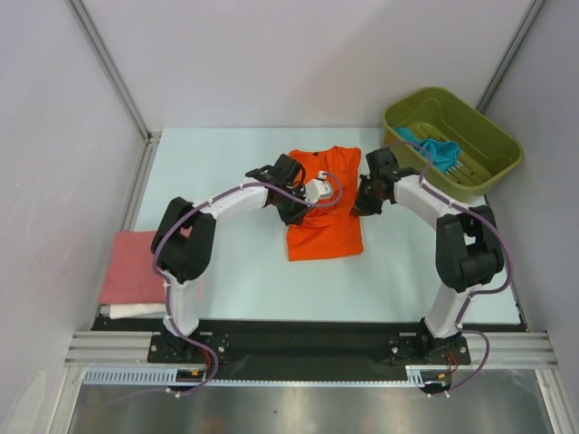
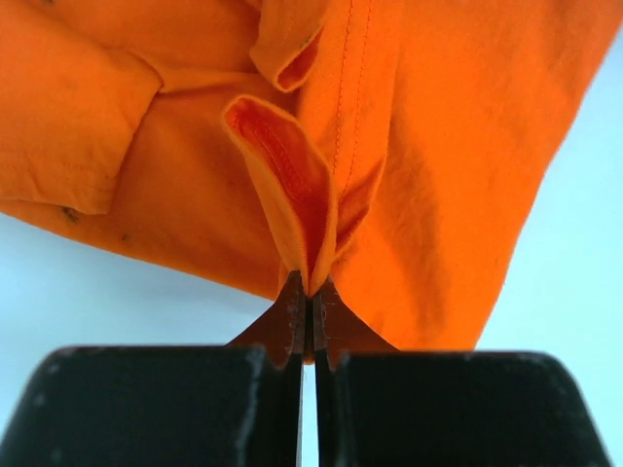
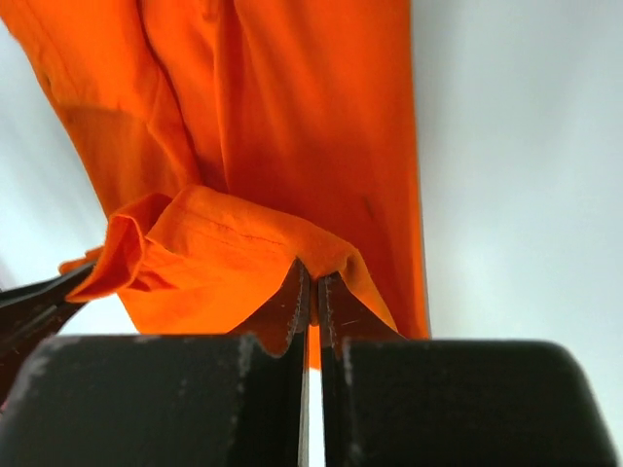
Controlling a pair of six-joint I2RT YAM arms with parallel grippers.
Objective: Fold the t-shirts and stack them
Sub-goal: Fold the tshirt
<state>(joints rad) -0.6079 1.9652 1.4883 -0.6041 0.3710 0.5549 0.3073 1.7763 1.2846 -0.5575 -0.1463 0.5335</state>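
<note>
While lying in the middle of the pale surface, held at both sides: the orange t-shirt. Clenched on its left side, the left jaws, tips pressed together on a thin fold of cloth. Standing up from those tips like a little loop, that fold, in the left wrist view. Clenched too, the right jaws, biting a bunched edge of the same shirt at its right side. Both arms bent inward, with the wrists close together over the far half of the shirt. Crumpled and a bit lifted at that far end, between the two wrists. Flat and smooth at the near end, with a straight edge toward the arm bases. Orange cloth filling most of both wrist views.

Over at the left edge of the surface, a pink t-shirt, folded flat. Under that, a white t-shirt, with just a strip peeking out on the near side. Touching, those two, one on top of the other. At the far right corner, a green bin. Inside the bin, a teal-blue t-shirt, all scrunched up. Well apart from both jaws: the pink, the white and the teal-blue shirts.
</note>
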